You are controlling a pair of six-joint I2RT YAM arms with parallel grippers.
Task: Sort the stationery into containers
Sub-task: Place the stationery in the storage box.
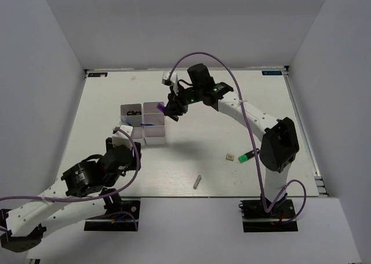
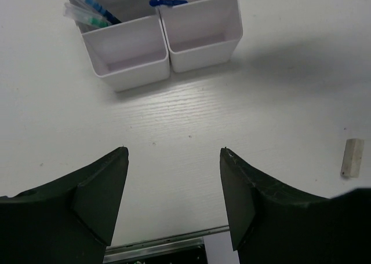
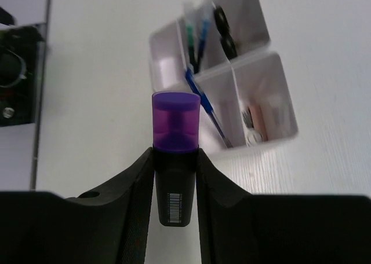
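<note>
Right gripper [image 3: 175, 155] clamps the marker [image 3: 175, 122] near the tray [image 2: 200, 54]; left gripper [image 2: 174, 154] gapes wide, empty, over the bench [image 2: 278, 102]

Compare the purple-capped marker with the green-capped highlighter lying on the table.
The purple-capped black marker is clamped in the right hand, raised near the white plastic compartment tray; the green-capped dark highlighter lies free and flat on the white table. The marker's cap is purple, the highlighter's green. Both are short, dark-bodied pens, and neither is in the tray yet.
</note>
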